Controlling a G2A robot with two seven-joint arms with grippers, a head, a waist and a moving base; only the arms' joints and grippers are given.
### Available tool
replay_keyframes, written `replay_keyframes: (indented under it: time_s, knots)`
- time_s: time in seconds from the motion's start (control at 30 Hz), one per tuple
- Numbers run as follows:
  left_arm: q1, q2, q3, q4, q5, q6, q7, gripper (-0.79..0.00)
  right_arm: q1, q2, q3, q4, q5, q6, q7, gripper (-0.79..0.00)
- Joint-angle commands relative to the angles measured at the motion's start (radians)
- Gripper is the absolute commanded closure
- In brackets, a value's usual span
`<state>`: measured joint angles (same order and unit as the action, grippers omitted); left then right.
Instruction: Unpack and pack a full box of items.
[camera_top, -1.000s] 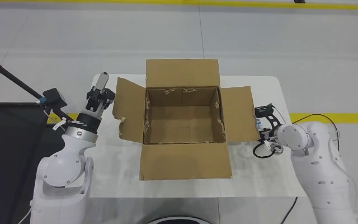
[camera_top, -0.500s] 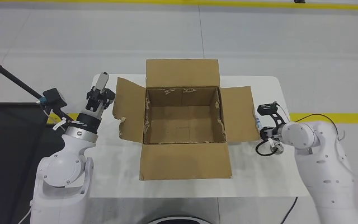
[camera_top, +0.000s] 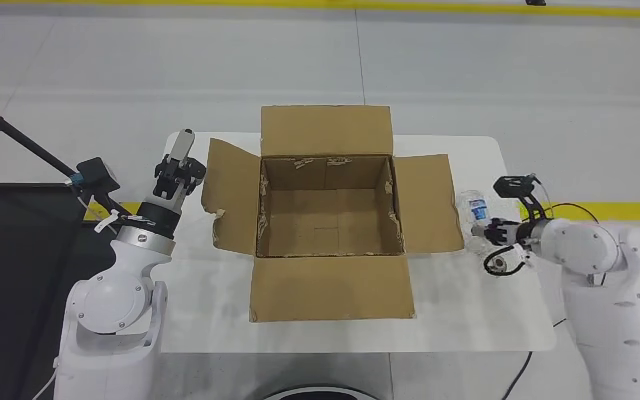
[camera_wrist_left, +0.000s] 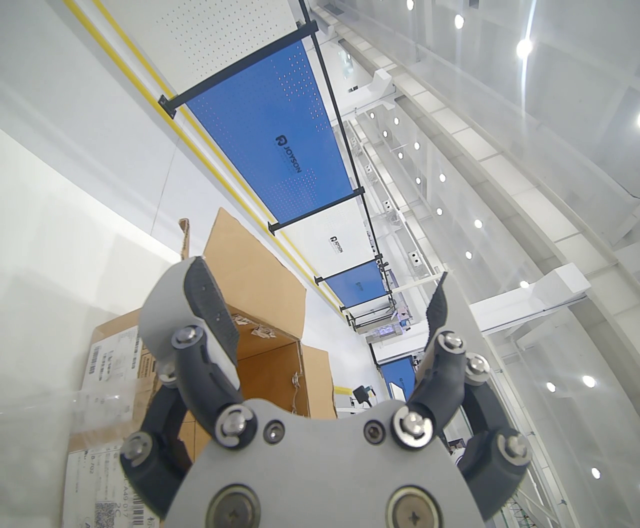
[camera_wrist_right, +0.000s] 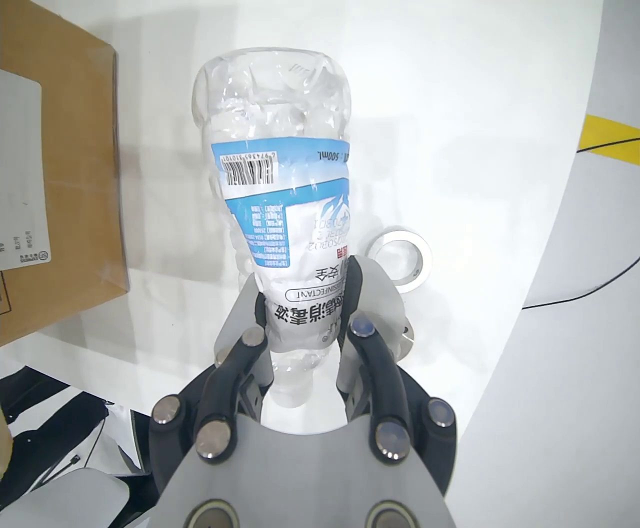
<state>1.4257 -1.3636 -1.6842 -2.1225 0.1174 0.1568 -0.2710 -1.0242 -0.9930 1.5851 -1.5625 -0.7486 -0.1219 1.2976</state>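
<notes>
An open cardboard box (camera_top: 330, 225) stands in the middle of the white table (camera_top: 470, 300), all flaps folded out and its inside bare. A clear plastic bottle (camera_wrist_right: 280, 165) with a blue-and-white label lies just right of the box's right flap (camera_top: 428, 200). My right gripper (camera_wrist_right: 306, 305) is shut on the bottle (camera_top: 476, 209) near its neck, at the table's right side (camera_top: 491, 232). My left gripper (camera_wrist_left: 325, 310) is open and holds nothing. It stands left of the box, fingers pointing away from the table (camera_top: 181, 150).
A small metal ring (camera_wrist_right: 403, 258) lies on the table beside the bottle. A corner of the box flap (camera_wrist_right: 55, 150) with a shipping label sits close to the bottle. The table's right edge (camera_top: 515, 200) is near the right arm.
My right arm has moved up a little, and its gripper has shut on the bottle. The left arm has not moved.
</notes>
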Motion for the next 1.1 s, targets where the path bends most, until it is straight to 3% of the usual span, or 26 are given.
replay_keyframes:
  time_s: [0.0, 0.3, 0.5, 0.77, 1.07]
  knots:
    - [0.0, 0.0, 0.0, 0.0, 0.0, 0.0, 0.0, -0.785, -0.007, 0.002, 0.027, -0.003, 0.038, 0.01, -0.02, 0.0]
    - [0.0, 0.0, 0.0, 0.0, 0.0, 0.0, 0.0, -0.785, -0.062, 0.01, 0.127, -0.163, 0.128, 0.096, -0.143, 0.0]
    - [0.0, 0.0, 0.0, 0.0, 0.0, 0.0, 0.0, -0.785, -0.058, 0.006, 0.143, -0.254, 0.268, 0.145, -0.213, 0.0]
    - [0.0, 0.0, 0.0, 0.0, 0.0, 0.0, 0.0, -0.785, -0.026, 0.007, 0.153, -0.196, 0.588, -0.013, -0.191, 0.0]
    - [0.006, 0.001, -0.001, 0.002, -0.01, -0.017, -0.001, -0.785, -0.004, 0.014, 0.087, -0.211, 0.672, -0.084, -0.153, 0.0]
